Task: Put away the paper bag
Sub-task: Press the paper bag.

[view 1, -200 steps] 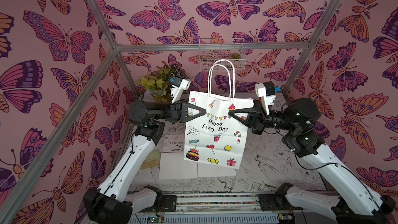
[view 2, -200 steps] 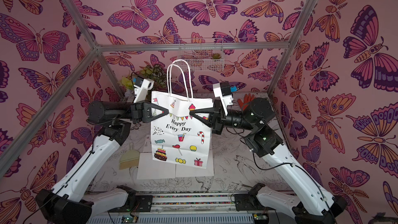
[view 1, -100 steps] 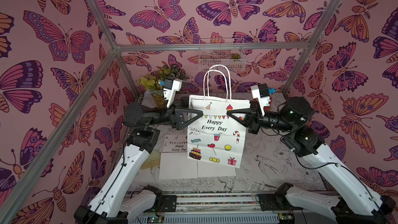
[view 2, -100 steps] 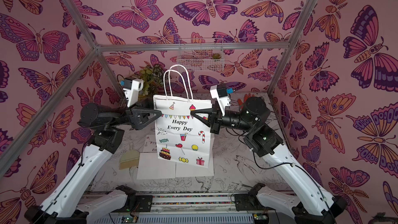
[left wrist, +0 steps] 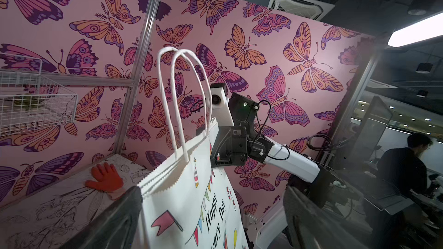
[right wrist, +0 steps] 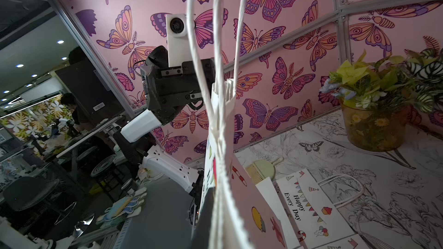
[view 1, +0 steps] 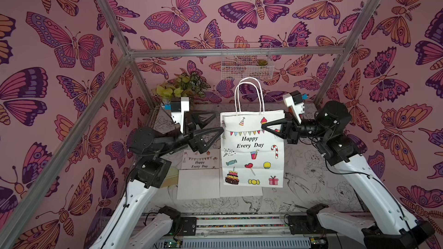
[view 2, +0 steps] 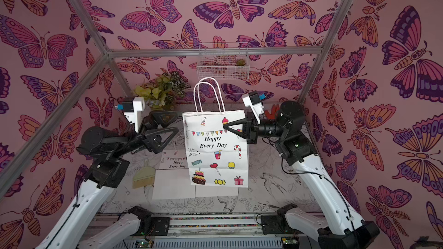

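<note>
Above the table (view 1: pixel 311 176) | paper bag (view 1: pixel 251 156) hangs upright, handles up | right pincer (view 1: pixel 265 126) clamped on its upper edge | left pincer (view 1: pixel 218 121) spread wide just beside the opposite edge, not gripping | second bag (view 1: pixel 200 164) lies flat on the table

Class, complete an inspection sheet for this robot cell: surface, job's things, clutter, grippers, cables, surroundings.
Surface: table with flower drawings.
Job's things: paper bag hanging in the air; flat bag lying on the table.
Clutter: brush, orange glove, potted plant, wire basket on the back wall.
Grippers: left gripper open beside the bag, not gripping; right gripper shut on the bag near its top.
Cables: black cable along the right arm.
Surroundings: butterfly walls, metal frame, person outside.
</note>
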Robot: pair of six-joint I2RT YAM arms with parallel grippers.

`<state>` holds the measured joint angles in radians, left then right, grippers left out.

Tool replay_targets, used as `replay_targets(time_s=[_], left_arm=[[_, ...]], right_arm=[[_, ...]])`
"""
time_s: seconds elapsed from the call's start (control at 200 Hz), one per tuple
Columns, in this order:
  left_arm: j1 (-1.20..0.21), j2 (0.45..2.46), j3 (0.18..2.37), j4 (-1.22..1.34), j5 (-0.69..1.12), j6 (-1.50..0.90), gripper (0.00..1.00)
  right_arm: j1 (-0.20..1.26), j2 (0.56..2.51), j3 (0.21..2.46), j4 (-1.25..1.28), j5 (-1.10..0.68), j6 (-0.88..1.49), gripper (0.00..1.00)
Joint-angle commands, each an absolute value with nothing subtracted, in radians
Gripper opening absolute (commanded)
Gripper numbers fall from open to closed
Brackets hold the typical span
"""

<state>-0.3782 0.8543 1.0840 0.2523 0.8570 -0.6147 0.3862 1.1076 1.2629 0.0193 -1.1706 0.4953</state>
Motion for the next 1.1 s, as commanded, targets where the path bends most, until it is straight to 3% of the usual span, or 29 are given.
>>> replay_targets(time_s=[0.0, 0.38, 0.716, 0.891, 1.096], left_arm=[[-0.381, 0.823, 1.042, 0.164, 0.842, -0.534, 0.97], [-0.388, 0.874, 1.013, 0.15, 0.945, -0.544, 1.0], [-0.494, 0.954, 1.046, 0.15, 0.93, -0.507, 1.0], [-0.529, 0.99, 1.063, 0.145, 0.926, -0.489, 0.79], [-0.546, 0.974, 1.074, 0.104, 0.911, -0.459, 0.42]], right_arm=[[0.38, 1.101, 1.269, 0.059, -1.282, 0.521, 0.0], [0.381, 1.101, 1.269, 0.108, -1.312, 0.572, 0.0], [0.382, 1.115, 1.273, 0.127, -1.354, 0.586, 0.0], [0.384, 1.113, 1.273, 0.127, -1.365, 0.583, 0.0], [0.384, 1.102, 1.279, 0.103, -1.364, 0.568, 0.0]])
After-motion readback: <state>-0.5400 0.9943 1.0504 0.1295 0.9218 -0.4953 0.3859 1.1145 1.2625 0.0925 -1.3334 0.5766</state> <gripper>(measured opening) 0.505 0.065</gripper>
